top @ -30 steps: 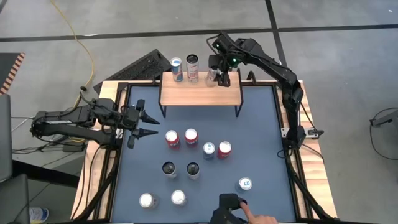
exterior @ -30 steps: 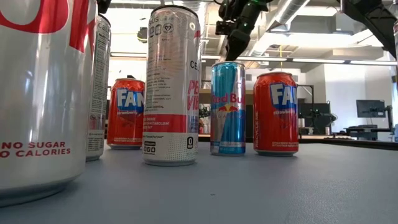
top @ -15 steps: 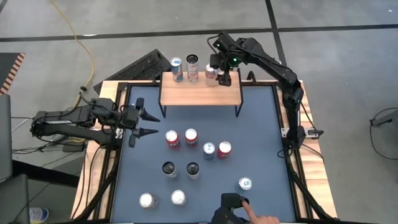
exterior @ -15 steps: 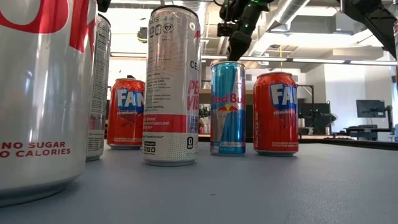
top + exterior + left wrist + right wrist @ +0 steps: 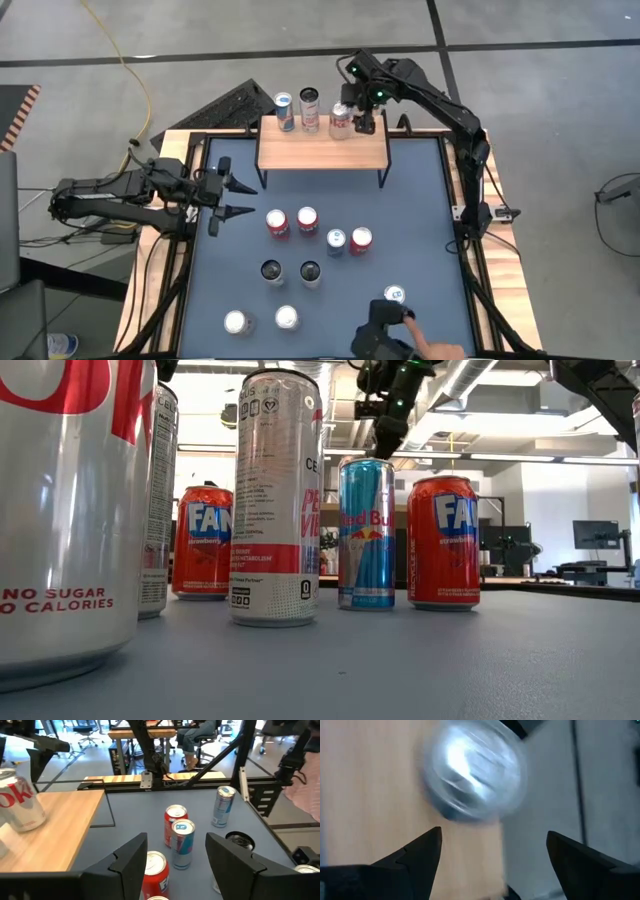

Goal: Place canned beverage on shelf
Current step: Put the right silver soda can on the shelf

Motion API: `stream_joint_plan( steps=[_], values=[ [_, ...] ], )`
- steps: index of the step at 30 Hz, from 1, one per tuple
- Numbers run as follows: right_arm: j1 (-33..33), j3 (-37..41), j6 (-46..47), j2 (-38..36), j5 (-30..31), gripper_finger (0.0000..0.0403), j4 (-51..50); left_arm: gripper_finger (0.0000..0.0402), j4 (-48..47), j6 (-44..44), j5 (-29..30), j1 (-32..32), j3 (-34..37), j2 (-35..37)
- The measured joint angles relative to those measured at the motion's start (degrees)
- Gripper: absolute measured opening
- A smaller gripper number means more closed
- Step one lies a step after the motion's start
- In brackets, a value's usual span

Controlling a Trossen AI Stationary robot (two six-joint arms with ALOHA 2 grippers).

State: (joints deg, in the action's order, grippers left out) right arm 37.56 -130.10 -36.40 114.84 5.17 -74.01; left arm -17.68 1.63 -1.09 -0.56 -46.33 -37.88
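Only the right wrist view shows the right gripper [image 5: 490, 855] spread wide and empty, with the silver can [image 5: 340, 117] just ahead of its fingertips on the shelf [image 5: 322, 150]. Two more cans [image 5: 297, 108] stand beyond that can, and the left gripper [image 5: 236, 196], half open, waits far off. The right gripper has moved a little since a second ago.
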Motion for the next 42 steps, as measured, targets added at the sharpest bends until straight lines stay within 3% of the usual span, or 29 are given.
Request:
stream_joint_plan(
  steps=[4, 6, 8, 11, 15, 17, 19, 22, 26, 36, 42],
  values=[
    [2.5, 0.0, 3.2, -2.1, 0.5, 0.0322, -3.8, 0.0193, 0.0, 0.3, 1.4, 0.0, 0.0, 0.0],
    [3.3, 0.0, 6.5, -3.6, -3.5, 0.0303, -6.1, 0.0193, 0.0, 0.2, 1.4, 0.0, 0.0, 0.0],
    [3.8, 0.7, 9.2, -5.2, -8.4, 0.0273, -6.7, 0.0193, 0.0, 0.2, 1.4, 0.0, 0.0, 0.0],
    [3.5, 5.1, 11.0, -8.3, -9.7, 0.0209, -5.3, 0.0193, 0.0, 0.2, 1.4, 0.0, 0.0, 0.0],
    [3.4, 19.5, 12.2, -16.1, -14.6, 0.0098, 4.5, 0.0192, -0.1, 0.2, 1.4, 0.0, 0.0, 0.1],
    [3.8, 30.2, 12.6, -21.9, -19.3, 0.0042, 13.5, 0.0192, -0.2, 0.2, 1.4, 0.0, 0.0, 0.1],
    [3.8, 41.6, 14.8, -28.3, -20.1, 0.0012, 26.5, 0.0192, 0.2, 0.2, 1.4, 0.0, 0.0, 0.1],
    [2.4, 56.3, 21.6, -35.2, -17.8, 0.0013, 49.1, 0.0192, 1.6, -0.3, 1.0, 0.0, 0.0, 0.1],
    [-2.4, 67.2, 23.0, -37.4, -14.6, 0.0003, 65.4, 0.0192, 2.2, -1.9, 0.5, 0.0, 0.0, 0.1],
    [-5.5, 68.1, 22.0, -31.4, -3.8, 0.0000, 69.7, 0.0192, 2.2, -4.3, 1.8, 0.0, 0.0, 0.1],
    [-3.2, 68.0, 22.0, -31.1, -3.4, 0.0000, 70.0, 0.0192, 2.0, -3.8, 1.8, 0.0, 0.0, 0.1]
  ],
)
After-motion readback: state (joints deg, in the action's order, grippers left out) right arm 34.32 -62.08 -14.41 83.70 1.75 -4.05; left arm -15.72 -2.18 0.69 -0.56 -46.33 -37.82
